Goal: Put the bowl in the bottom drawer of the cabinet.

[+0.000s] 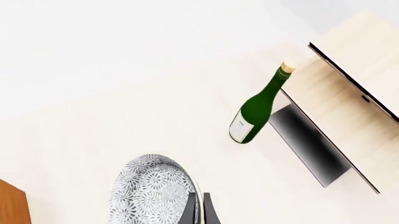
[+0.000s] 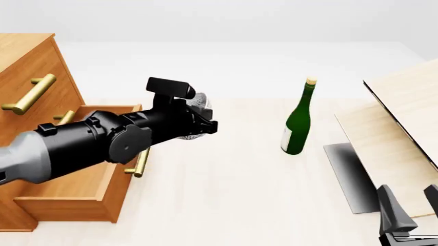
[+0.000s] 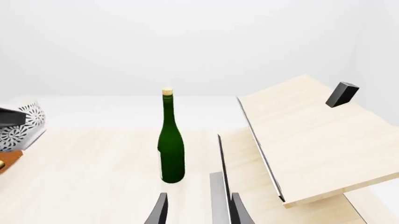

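Left of centre in the front view: my left claw (image 2: 202, 121) was clamped on the bowl (image 2: 199, 104), raised beside the open bottom drawer (image 2: 82, 177); thin rim grip risked slipping. Right claw (image 2: 412, 206) stood apart.

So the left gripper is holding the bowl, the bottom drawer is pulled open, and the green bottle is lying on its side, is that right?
Not quite. The front view shows the green bottle standing upright, not on its side. The rest holds: the left gripper holds the bowl, and the bottom drawer is open.
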Controlling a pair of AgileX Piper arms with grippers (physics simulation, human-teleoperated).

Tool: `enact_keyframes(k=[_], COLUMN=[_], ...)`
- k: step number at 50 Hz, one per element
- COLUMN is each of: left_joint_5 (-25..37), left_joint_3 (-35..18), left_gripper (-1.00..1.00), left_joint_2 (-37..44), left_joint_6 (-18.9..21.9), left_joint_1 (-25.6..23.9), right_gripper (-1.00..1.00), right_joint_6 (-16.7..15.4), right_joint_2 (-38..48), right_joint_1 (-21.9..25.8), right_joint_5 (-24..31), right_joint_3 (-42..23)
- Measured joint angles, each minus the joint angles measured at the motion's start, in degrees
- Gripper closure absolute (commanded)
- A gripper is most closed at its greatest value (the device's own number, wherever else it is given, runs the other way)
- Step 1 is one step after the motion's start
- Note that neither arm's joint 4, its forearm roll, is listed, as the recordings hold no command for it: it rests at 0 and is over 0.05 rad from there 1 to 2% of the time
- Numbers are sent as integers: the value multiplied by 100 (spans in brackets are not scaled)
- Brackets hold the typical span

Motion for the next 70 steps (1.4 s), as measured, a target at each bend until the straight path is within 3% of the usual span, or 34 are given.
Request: enact_keyframes(k=[70], left_joint_5=[190], left_joint_3=[1037], left_gripper=[100], left_joint_2=[-1750], left_joint_6=[-35], left_joint_1=[1537], right_gripper=[-100], right_joint_6=[0], right_joint_2=[0], right_joint_1=[0], right_joint_5=[0], right_joint_3=[0])
